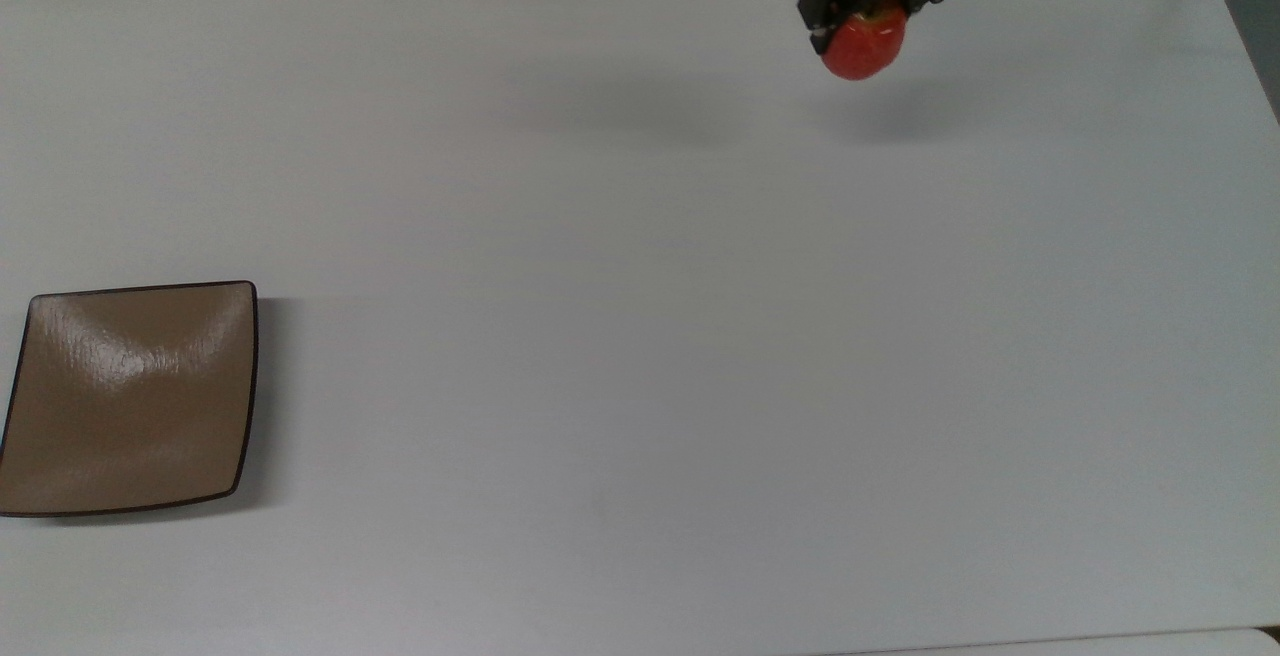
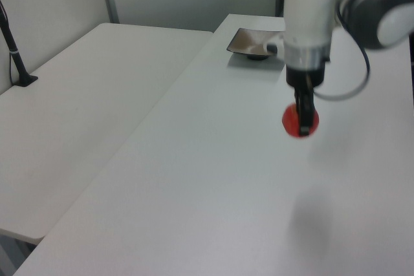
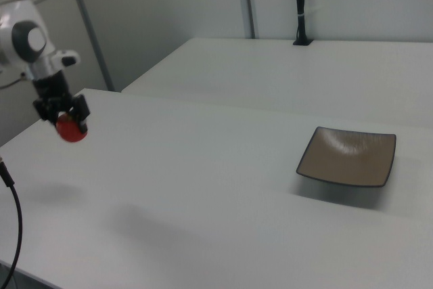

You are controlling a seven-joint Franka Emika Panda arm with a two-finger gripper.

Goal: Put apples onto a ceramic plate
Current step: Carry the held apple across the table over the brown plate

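White and bare, the broad table [image 1: 640,336] takes up most of the top view, with a second white table [image 2: 77,114] set alongside it in the left view and pale partition walls behind both. Near the far edge, towards the top view's right, the black two-finger gripper [image 1: 868,8] of the white robot arm [image 2: 310,17] is closed around the small round red apple [image 1: 864,44], its fingers pressed against the fruit's upper sides while the lower half bulges out below them. The apple hangs clear of the tabletop: in the top view a soft grey shadow lies on the surface below and to the right of it, and in the left view the apple [image 2: 299,121] sits well above a faint shadow on the table. In the right view the gripper [image 3: 63,114] holds the apple [image 3: 70,128] near the right view's left edge, the fingers pointing downward; a yellowish patch at the stem end seems to show just under the fingers in the top view, though it is hard to be sure. The square glossy tan-brown ceramic plate [image 1: 130,396], thin dark rim and slightly raised corners, rests flat on the table at the top view's left edge, well apart from the apple. In the right view the plate [image 3: 348,156] lies towards the right, nothing on it.
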